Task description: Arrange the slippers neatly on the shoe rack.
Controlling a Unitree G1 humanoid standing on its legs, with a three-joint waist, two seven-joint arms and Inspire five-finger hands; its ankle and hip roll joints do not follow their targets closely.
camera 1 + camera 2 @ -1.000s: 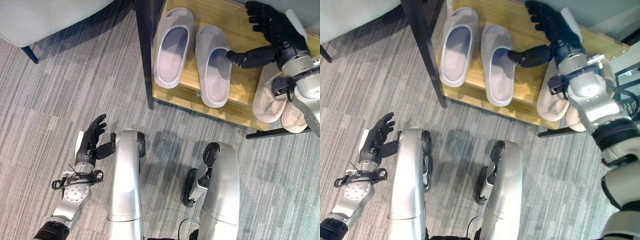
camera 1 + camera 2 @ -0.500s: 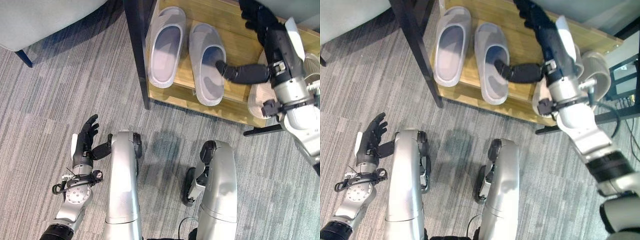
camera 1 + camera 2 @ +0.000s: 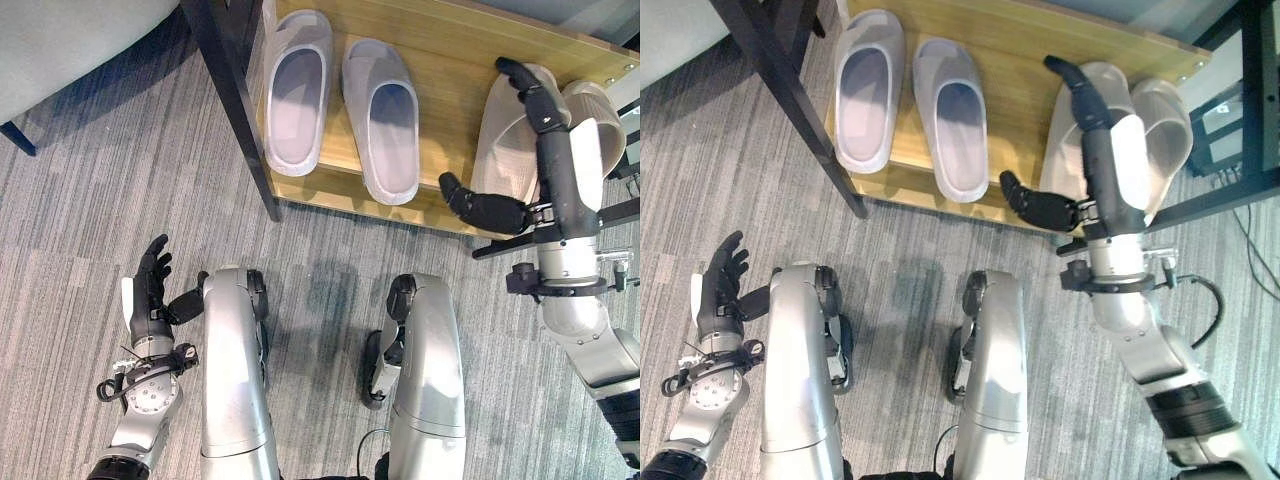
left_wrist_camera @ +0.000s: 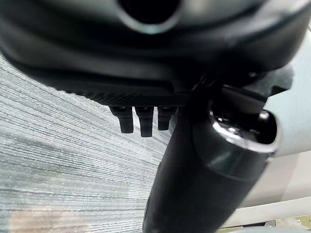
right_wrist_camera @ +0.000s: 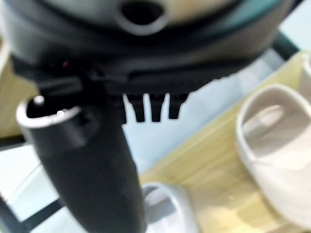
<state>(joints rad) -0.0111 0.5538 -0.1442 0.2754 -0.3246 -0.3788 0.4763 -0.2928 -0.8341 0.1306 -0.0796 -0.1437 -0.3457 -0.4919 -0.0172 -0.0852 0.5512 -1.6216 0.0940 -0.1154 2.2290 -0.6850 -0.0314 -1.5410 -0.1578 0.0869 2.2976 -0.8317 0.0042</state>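
On the wooden shoe rack (image 3: 450, 60) a pair of pale lilac slippers (image 3: 297, 90) (image 3: 383, 115) lies side by side at the left. A pair of beige slippers (image 3: 500, 150) (image 3: 1165, 120) lies at the rack's right end. My right hand (image 3: 556, 175) is open over the left beige slipper, fingers straight and pointing to the rack's back, thumb stretched out sideways past the front edge. It holds nothing. My left hand (image 3: 150, 295) hangs open and empty over the carpet at the lower left. The right wrist view has a beige slipper (image 5: 272, 145) on the wood beyond the thumb.
A dark post (image 3: 235, 110) of the rack's frame stands at its left end. A grey seat (image 3: 70, 40) is at the upper left. A black metal stand (image 3: 1252, 90) is just right of the rack. Grey carpet (image 3: 100, 180) lies in front.
My right hand has left the right lilac slipper and drawn back to the right, over the beige pair. The camera has shifted too. The left hand is unchanged.
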